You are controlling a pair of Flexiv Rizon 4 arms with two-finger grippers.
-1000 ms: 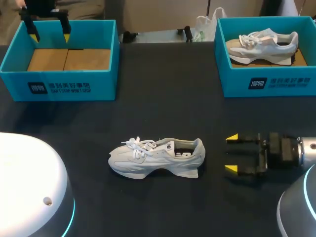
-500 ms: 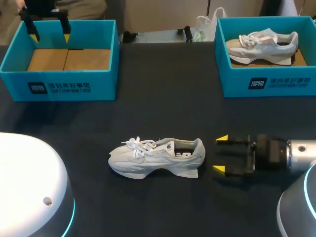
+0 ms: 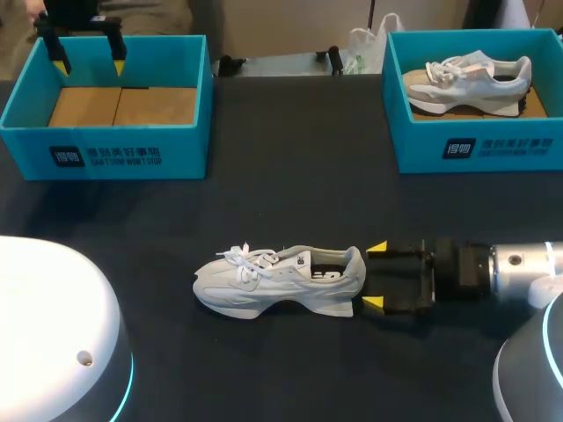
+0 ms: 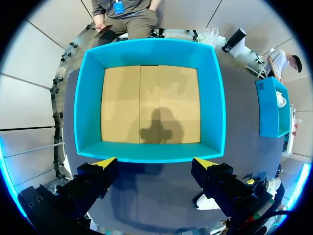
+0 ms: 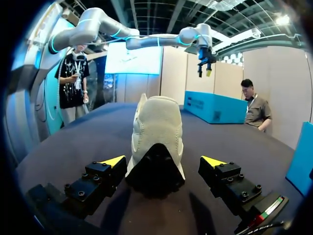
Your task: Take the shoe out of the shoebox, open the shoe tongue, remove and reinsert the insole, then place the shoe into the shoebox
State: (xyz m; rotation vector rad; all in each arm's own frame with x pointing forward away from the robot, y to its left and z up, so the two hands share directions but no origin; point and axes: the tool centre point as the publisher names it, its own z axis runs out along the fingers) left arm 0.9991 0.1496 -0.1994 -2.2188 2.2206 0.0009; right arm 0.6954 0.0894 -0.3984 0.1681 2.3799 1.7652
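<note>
A pale grey shoe (image 3: 280, 280) with white laces lies on its sole on the dark table, toe to the left, heel to the right. My right gripper (image 3: 375, 276) is open, level with the table, its yellow tips just off the heel. In the right wrist view the shoe's heel (image 5: 157, 138) stands straight ahead of the open gripper (image 5: 164, 161), the fingers on either side and apart from it. My left gripper (image 3: 87, 54) hangs open over the back of the left shoebox (image 3: 110, 145). The left wrist view looks down into that empty shoebox (image 4: 88, 107) from above the left gripper (image 4: 151, 160).
A second teal shoebox (image 3: 479, 141) stands at the back right with another shoe (image 3: 478, 82) in it. A white bag (image 3: 365, 48) lies at the table's far edge. White domes of my arm bases (image 3: 54, 343) fill the near corners.
My right gripper has slid left along the table toward the shoe's heel, staying open. The shoe and my left arm have not moved.
</note>
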